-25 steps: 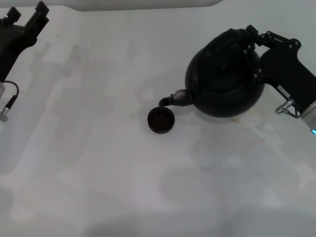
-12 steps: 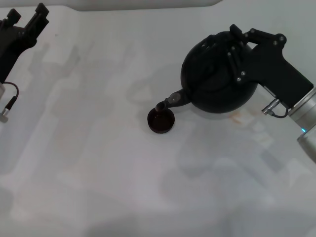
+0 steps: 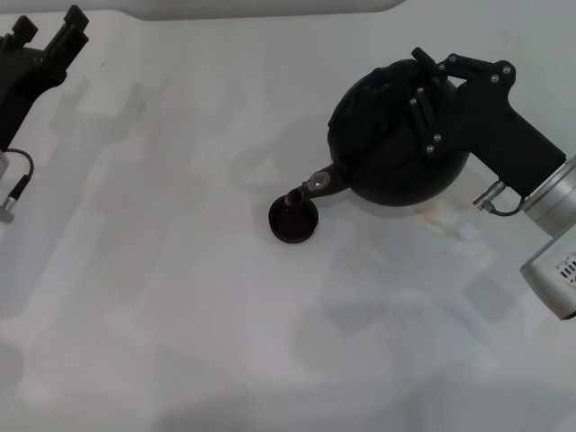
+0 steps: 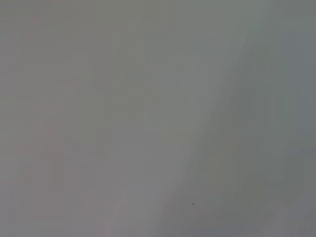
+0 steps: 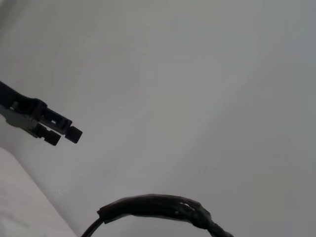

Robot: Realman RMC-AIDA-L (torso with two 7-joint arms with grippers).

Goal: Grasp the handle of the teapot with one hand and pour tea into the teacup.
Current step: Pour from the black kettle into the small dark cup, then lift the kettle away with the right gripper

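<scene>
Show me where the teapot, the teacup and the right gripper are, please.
teapot (image 3: pixel 378 175): head view, round black body.
teacup (image 3: pixel 293 225): head view, its rim under the spout.
right gripper (image 3: pixel 423 76): head view, fingers over the teapot's top.

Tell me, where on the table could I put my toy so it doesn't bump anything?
The table is bare all across the near side, below the teacup, and between the cup and the parked left gripper. It is crowded on the right, where the right gripper tips the teapot over the cup.

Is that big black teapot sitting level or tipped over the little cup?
Tipped: the teapot, held by the right gripper, leans spout-down over the teacup.
</scene>
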